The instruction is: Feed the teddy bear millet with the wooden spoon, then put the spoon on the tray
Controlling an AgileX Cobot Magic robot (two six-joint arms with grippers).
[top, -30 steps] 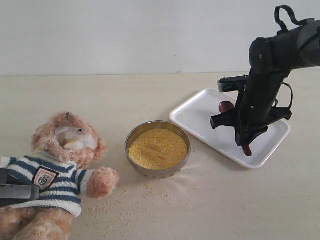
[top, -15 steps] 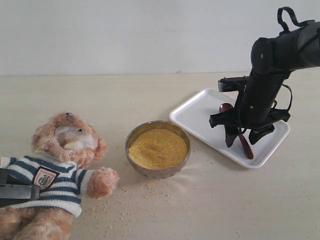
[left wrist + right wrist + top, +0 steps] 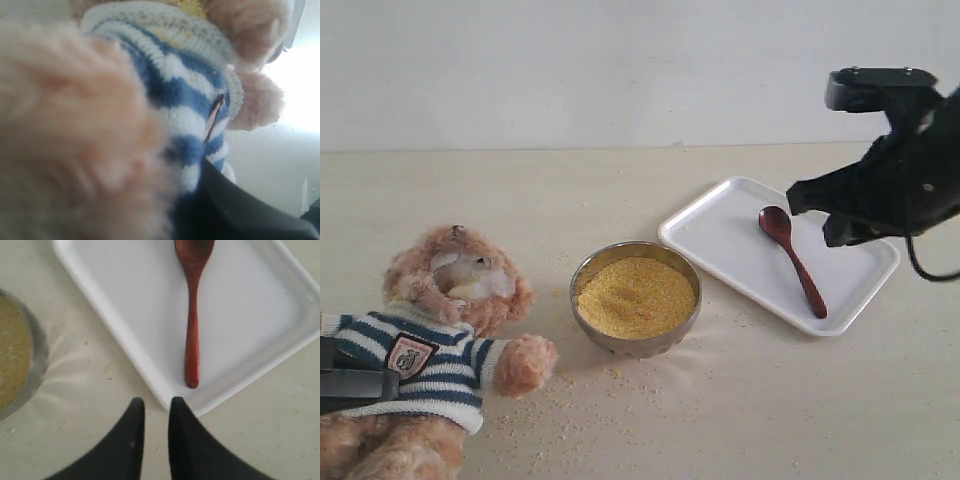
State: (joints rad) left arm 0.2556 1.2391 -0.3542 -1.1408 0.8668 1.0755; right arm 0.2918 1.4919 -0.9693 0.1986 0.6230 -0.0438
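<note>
The wooden spoon (image 3: 795, 262) (image 3: 192, 325) lies free on the white tray (image 3: 720, 235) (image 3: 125, 290), its bowl toward the far side. My right gripper (image 3: 815, 222) (image 3: 154, 401) hovers above the tray's near corner, fingers almost together with nothing between them. The teddy bear (image 3: 450, 330) (image 3: 190, 100) leans at the left in its striped shirt. My left gripper (image 3: 350, 385) is shut on the bear's torso; one dark finger (image 3: 235, 210) presses against the shirt. The millet (image 3: 635, 295) (image 3: 10, 355) fills a steel bowl (image 3: 620, 345) in the middle.
Loose grains (image 3: 570, 410) are scattered on the beige table in front of the bear and bowl. A pale wall runs along the back. The tray sits close to the bowl's right side.
The right gripper has let go of the spoon, which now lies on the tray, and it has lifted up and to the right with its fingers drawn together. Bear and left gripper have not moved.
</note>
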